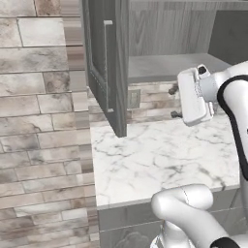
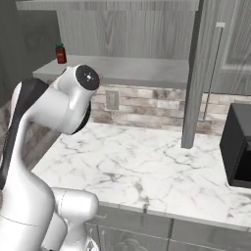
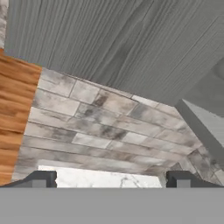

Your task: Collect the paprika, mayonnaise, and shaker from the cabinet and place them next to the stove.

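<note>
In the left base view the cabinet (image 1: pixel 160 43) fills the upper middle of the frame, its tall panelled door (image 1: pixel 104 63) swung open toward the camera at upper left, and its grey inner shelf (image 1: pixel 169 65) runs rightward behind the arm. Below it the white marble worktop (image 1: pixel 155 160) spreads across the centre, backed by a brick wall with a socket plate (image 1: pixel 133 99). The hand (image 1: pixel 173 102) sits at centre right, under the shelf's front edge, its two dark fingertips well apart, open and gripping nothing. In the right base view the paprika (image 2: pixel 61 53) stands upright at the upper left, on the far left end of the shelf. A black appliance (image 2: pixel 238 147) rests on the worktop at the right edge.
</note>
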Tool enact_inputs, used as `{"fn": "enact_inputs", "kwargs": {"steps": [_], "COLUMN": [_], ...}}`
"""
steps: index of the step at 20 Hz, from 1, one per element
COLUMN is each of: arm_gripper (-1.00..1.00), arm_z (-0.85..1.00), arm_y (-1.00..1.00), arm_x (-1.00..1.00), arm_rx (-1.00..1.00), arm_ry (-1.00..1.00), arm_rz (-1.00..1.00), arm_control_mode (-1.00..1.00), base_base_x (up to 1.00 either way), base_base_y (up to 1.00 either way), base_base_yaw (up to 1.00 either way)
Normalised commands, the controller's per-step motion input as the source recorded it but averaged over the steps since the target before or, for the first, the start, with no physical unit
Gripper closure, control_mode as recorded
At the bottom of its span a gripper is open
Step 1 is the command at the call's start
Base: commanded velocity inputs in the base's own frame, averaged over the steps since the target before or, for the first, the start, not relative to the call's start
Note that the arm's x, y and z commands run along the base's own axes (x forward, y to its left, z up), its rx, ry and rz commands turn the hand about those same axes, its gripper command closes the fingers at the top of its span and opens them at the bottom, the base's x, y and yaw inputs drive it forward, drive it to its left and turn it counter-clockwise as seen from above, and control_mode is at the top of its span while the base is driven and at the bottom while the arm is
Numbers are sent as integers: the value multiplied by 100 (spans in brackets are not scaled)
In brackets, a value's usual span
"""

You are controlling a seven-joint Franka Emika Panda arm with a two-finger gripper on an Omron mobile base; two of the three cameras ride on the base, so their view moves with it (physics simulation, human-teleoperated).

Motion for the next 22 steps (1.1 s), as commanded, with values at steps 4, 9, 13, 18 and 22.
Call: {"fn": "enact_inputs", "kwargs": {"steps": [4, 9, 13, 18, 22], "arm_gripper": [-100, -100, -100, -100, -100], "arm_z": [38, 30, 14, 27, 21], "arm_y": [0, 8, 34, 14, 0], "arm_x": [15, 19, 32, 36, 44], "arm_rx": [28, 25, 15, 14, 15], "arm_ry": [9, 8, 6, 6, 9], "arm_rz": [-9, -12, -17, -16, -5], "arm_control_mode": [-100, -100, -100, -100, -100], "base_base_x": [0, 0, 0, 0, 0], "base_base_y": [0, 0, 0, 0, 0], "base_base_yaw": [0, 0, 0, 0, 0]}}
